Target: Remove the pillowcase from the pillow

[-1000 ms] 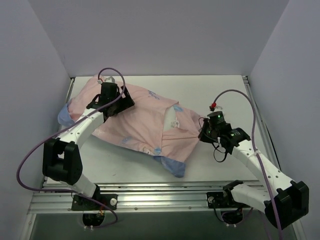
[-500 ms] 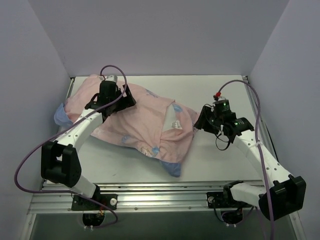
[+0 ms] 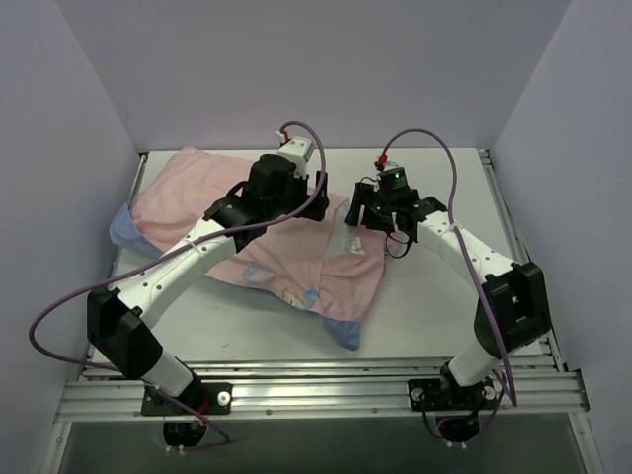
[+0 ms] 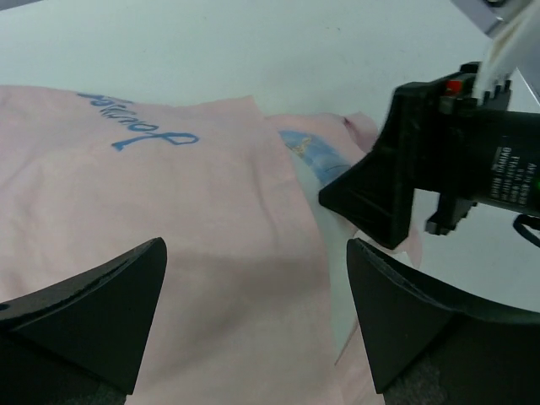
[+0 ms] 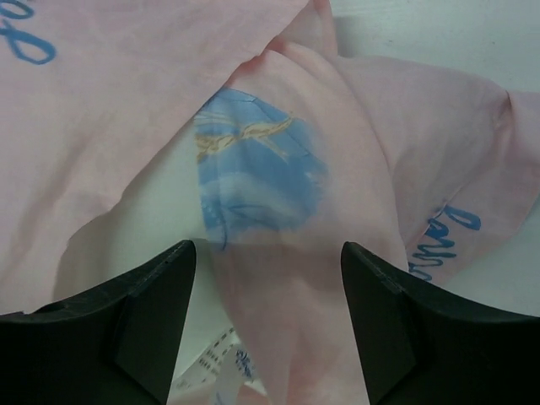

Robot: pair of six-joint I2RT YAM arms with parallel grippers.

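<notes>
Here we see the pillowcase lying flat on the table, pink side out, with blue showing at its left and near corners. The pillow shows white through a gap between the pillowcase's folds towards its right end. Our left gripper hangs over the pillowcase's middle, jaws spread wide and empty. Our right gripper hovers over that gap in the pillowcase, jaws apart, pinching nothing.
</notes>
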